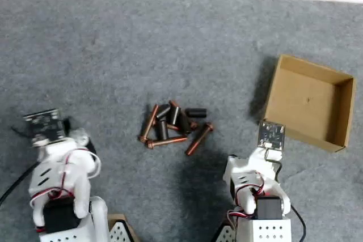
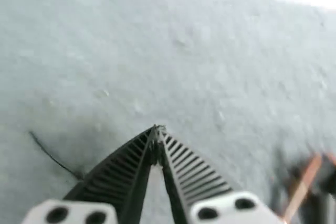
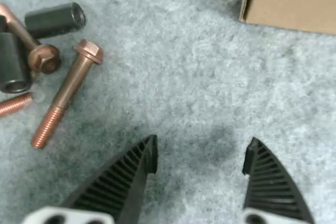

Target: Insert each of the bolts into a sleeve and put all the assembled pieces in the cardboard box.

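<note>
Bolts [image 1: 167, 141] and black sleeves [image 1: 195, 113] lie heaped in the middle of the grey mat [image 1: 113, 55]. The left arm [image 1: 59, 168] is folded back at its near corner, and the left gripper [image 2: 157, 129] has its jaws pinched tip to tip, gripping nothing. The right arm [image 1: 258, 182] is tucked low too, and the right gripper [image 3: 202, 142] is spread wide and empty above the mat, near one loose bolt [image 3: 65, 98]. The cardboard box [image 1: 300, 103] stands apart to the right.

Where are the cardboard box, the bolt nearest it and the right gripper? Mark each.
cardboard box [image 1: 306, 103], high view, bare floor.
bolt [image 3: 67, 92], right wrist view, mid-shank.
right gripper [image 3: 202, 142], right wrist view, between open fingertips.
</note>
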You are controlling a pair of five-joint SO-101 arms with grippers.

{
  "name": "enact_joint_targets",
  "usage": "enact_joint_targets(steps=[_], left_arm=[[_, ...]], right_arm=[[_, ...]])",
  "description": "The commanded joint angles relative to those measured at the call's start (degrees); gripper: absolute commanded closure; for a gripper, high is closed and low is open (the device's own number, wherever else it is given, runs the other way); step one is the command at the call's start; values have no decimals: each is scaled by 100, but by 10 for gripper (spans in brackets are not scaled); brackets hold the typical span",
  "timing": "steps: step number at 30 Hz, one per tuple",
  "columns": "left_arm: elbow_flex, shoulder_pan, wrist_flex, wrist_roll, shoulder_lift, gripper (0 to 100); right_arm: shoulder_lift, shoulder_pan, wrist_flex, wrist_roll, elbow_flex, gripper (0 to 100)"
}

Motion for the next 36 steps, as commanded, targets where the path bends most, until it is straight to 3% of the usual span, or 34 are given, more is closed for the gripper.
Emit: enact_joint_targets(steps=[1, 5, 10, 15, 20, 26, 28, 32, 36], left_arm=[[-224, -233, -466, -589, -31, 989], [-224, 532, -686, -211, -13, 990], [-207, 2088, -1073, -976, 13, 990], [497, 2571, -1459, -1284, 576, 990], [453, 2536, -2171, -1284, 2167, 990], [-31, 2527, -3613, -1248, 4857, 990], [-409, 2501, -3710, -1248, 5640, 990], [-945, 2290, -3710, -1152, 6712, 989], [-1095, 2018, -3710, -624, 6730, 989]], right_arm=[[-48, -31, -13, -53, 831, 754], [-40, -207, -646, -53, 831, 754], [-13, -171, -567, -53, 831, 754], [-13, 22, -558, -35, 831, 754], [-48, 84, -558, -26, 831, 754], [-48, 453, -593, -26, 822, 754], [-48, 620, -629, 79, 822, 754], [-48, 822, -1033, 1486, 813, 754], [110, 505, -884, 1081, -127, 754]])
